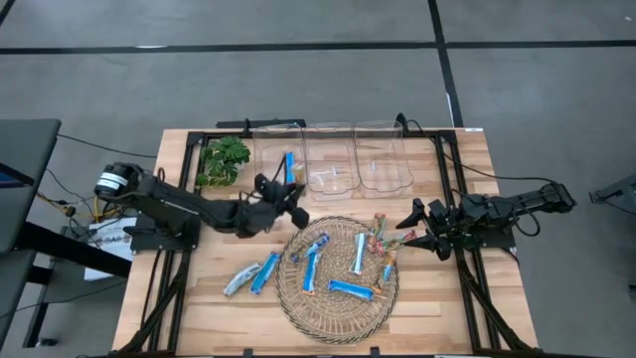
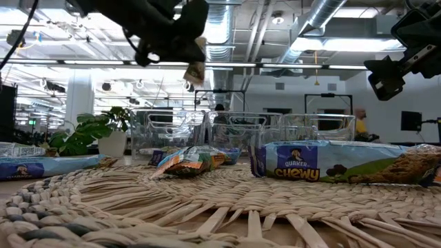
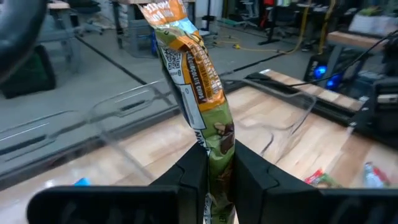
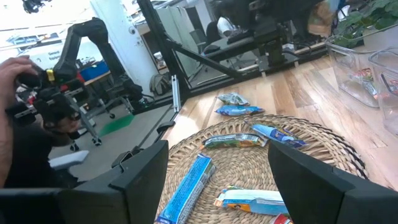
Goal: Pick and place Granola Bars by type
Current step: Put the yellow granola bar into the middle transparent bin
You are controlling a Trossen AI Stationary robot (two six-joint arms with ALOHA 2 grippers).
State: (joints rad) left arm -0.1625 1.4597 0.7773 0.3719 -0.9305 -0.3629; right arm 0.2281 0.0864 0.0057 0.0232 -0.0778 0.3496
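High view: I see the left gripper (image 1: 295,206) pinched narrow on a tan and orange granola bar (image 3: 198,93), raised above the table just before the row of clear bins (image 1: 331,157), past the far rim of the woven mat (image 1: 338,283). The right gripper (image 1: 421,227) stands with fingers wide beside the mat's right edge. On the mat a blue bar (image 2: 337,163) reads "Quaker Chewy".

Bright overhead light, blurred foreground
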